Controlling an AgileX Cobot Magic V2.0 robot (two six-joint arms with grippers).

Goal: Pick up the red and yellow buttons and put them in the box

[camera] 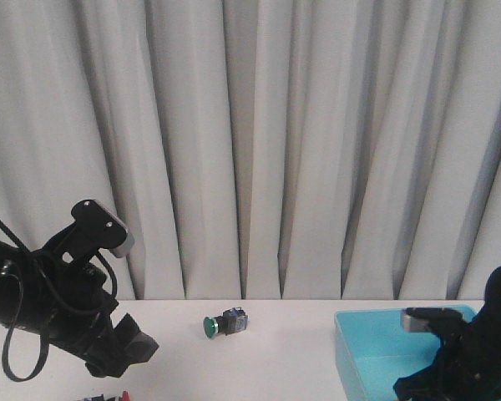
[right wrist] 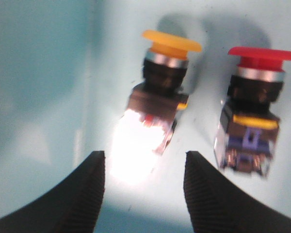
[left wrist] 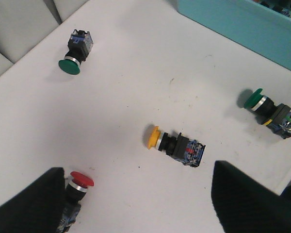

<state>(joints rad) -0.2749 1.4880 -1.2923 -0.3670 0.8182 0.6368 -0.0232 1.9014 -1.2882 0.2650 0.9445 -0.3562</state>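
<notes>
I found my right gripper (right wrist: 144, 194) released, jaws apart and empty, hanging over the box (camera: 376, 351). Two buttons lay on the box floor under it: a yellow button (right wrist: 162, 92) and a red button (right wrist: 252, 104), side by side, not touching.

My left gripper (left wrist: 136, 204) was likewise unclenched and holding nothing, poised above the table (left wrist: 136, 73). On the table lay a second red one (left wrist: 77, 187) just beside one finger (left wrist: 29, 204), a second yellow one (left wrist: 177, 143) between the fingers but further out, and two green buttons (left wrist: 75, 53) (left wrist: 271, 109) well apart from both.

In my judgement the step in hand was the left pick. The table red sat off-centre, so I ought to have shifted sideways until it lay between the jaws, then closed across the dark body, not the domed cap, which would likely slip.

Room was ample: bare table surrounded both targets, and the greens stood clear of the approach. The box's near wall (left wrist: 242, 29) was the one edge to be cleared on delivery, and my right arm occupied the box, so it needed withdrawing first.
</notes>
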